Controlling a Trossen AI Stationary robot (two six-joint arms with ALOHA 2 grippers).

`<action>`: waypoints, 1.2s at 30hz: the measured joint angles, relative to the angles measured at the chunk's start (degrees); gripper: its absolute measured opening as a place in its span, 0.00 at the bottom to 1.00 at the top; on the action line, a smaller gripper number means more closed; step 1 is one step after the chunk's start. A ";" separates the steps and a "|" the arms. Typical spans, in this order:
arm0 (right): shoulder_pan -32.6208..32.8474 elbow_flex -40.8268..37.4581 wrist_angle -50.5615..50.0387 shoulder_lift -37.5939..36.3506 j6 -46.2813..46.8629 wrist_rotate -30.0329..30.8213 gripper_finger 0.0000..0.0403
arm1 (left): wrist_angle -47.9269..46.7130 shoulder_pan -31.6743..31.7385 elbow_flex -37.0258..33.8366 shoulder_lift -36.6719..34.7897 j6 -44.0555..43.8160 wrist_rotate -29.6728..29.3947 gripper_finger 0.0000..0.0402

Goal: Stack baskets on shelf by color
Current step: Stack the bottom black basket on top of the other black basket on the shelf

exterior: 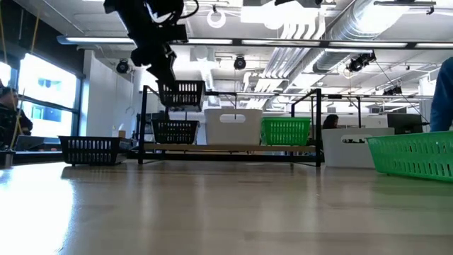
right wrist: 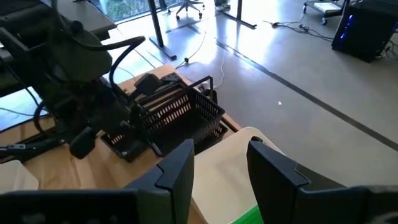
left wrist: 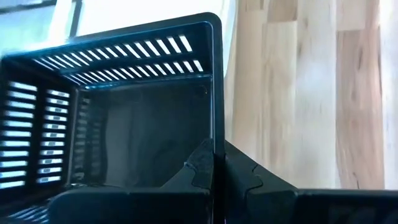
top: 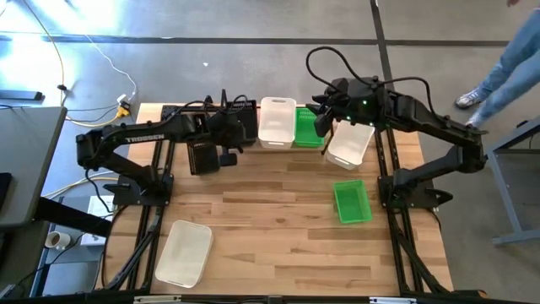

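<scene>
The shelf (exterior: 226, 147) stands at the table's far edge. On it sit a black basket (exterior: 175, 131), a white basket (top: 277, 121) and a green basket (exterior: 285, 131). My left gripper (left wrist: 217, 177) is shut on a second black basket (exterior: 182, 93), held above the black one on the shelf. My right gripper (right wrist: 219, 165) is open and empty, hovering over the shelf's green and white baskets (right wrist: 230, 155). A third black basket (top: 205, 156) rests on the table in front of the shelf's left end. My left gripper holds the black basket by the rim of one side wall (left wrist: 217, 134), with one finger (left wrist: 193, 174) inside the basket and one (left wrist: 252, 177) outside. The fingers come from above, slanting down. The basket hangs about level and upright, clear of the black basket below it.
A white basket (top: 350, 143) sits on the table right of the shelf, below my right arm. A green basket (top: 352, 201) lies on the right, and a white one (top: 184, 252) at the near left. A person's legs (top: 498, 76) show beyond the far right corner.
</scene>
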 joint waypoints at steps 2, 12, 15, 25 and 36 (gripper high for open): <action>-0.34 0.00 0.02 0.00 -0.36 -0.44 0.33 | -0.05 0.51 0.00 0.49 0.02 -0.12 0.00; -0.36 -0.02 0.06 0.00 -0.38 -0.03 0.33 | -0.71 3.63 0.00 4.41 3.87 2.77 0.00; -0.36 -0.02 0.30 0.00 0.05 -0.01 0.33 | -0.65 4.01 0.00 4.90 5.04 3.13 0.00; -0.36 -0.02 0.52 0.00 0.89 0.43 0.33 | -0.12 5.70 0.01 7.06 7.11 4.60 0.00; -0.36 -0.02 0.54 0.00 1.13 0.43 0.33 | -0.09 5.78 0.04 7.12 7.58 3.90 0.04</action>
